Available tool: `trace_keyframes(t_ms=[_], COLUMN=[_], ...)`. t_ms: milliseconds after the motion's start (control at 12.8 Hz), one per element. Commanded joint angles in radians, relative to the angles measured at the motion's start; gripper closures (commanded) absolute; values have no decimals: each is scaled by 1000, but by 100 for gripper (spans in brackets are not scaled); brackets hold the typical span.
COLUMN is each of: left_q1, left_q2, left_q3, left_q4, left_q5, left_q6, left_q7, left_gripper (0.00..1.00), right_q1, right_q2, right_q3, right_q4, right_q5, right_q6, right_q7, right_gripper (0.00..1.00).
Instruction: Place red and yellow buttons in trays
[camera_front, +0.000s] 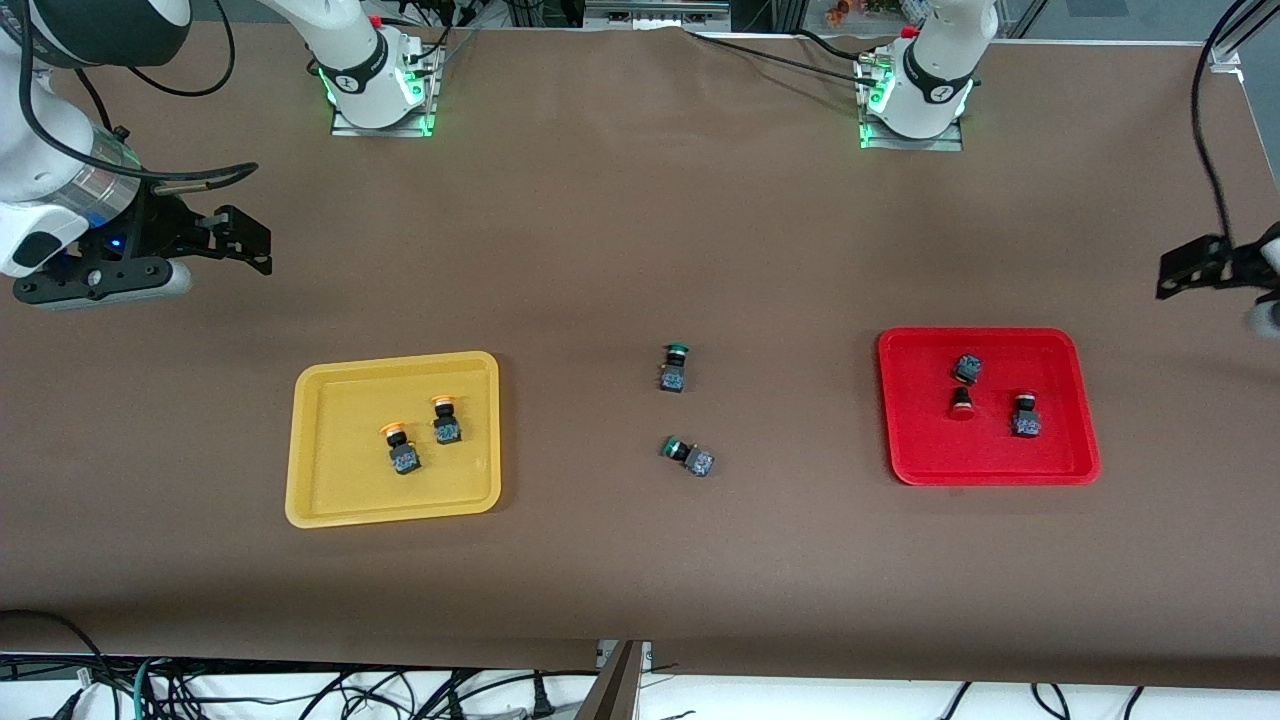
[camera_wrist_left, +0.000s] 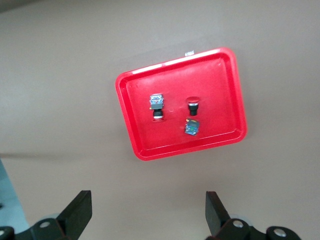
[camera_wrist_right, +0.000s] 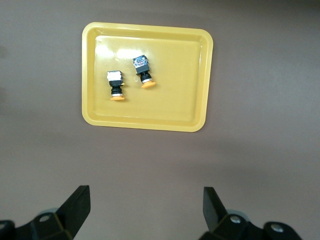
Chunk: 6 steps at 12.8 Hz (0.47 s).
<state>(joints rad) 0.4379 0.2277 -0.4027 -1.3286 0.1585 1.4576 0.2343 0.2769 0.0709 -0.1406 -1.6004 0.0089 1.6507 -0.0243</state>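
Red buttons (camera_wrist_left: 172, 115) in red tray (camera_wrist_left: 135, 140), yellow buttons (camera_wrist_right: 129, 80) in yellow tray (camera_wrist_right: 92, 117), left end effector (camera_wrist_left: 146, 210) and right end effector (camera_wrist_right: 144, 207) apart, wide open, empty

Brown table cover (camera_front: 620, 250) spans the whole work surface. Two green-capped pushbutton switches lie on it mid-table, apart from each other. Farther switch (camera_front: 675, 367) lies with its green cap pointing toward the robots' bases, dark body toward the front camera. Nearer switch (camera_front: 690, 455) lies tilted, its cap toward the right arm's end. Loose cables (camera_front: 300, 690) hang along the table's near edge.
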Motion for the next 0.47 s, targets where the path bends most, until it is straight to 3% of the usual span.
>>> trace_keyframes(t_ms=[0,156,235,391], left_q1=[-309,-482,-498,-505], left_q2=[-60,-256,-330,-335], left_q3=[376,555,571,567], left_q4=[-100,-347,-444,-452], left_q5=[-145,-197,-194,-111], left_q6=[120,193,239,237], left_q7=[-94,-109,-102,-102], left_gripper=[0,0,0,0], right_q1=[-8,-8,-8,-8], right_q2=[6,6,6,9], right_q3=[9,9,10,9], right_q4=[17,17,17,17], right_q5=[-10,-10,-10,-10], right_q6=[-6,-6,-8,-8], right_q7=[0,0,-2,-2], right_gripper=[0,0,0,0])
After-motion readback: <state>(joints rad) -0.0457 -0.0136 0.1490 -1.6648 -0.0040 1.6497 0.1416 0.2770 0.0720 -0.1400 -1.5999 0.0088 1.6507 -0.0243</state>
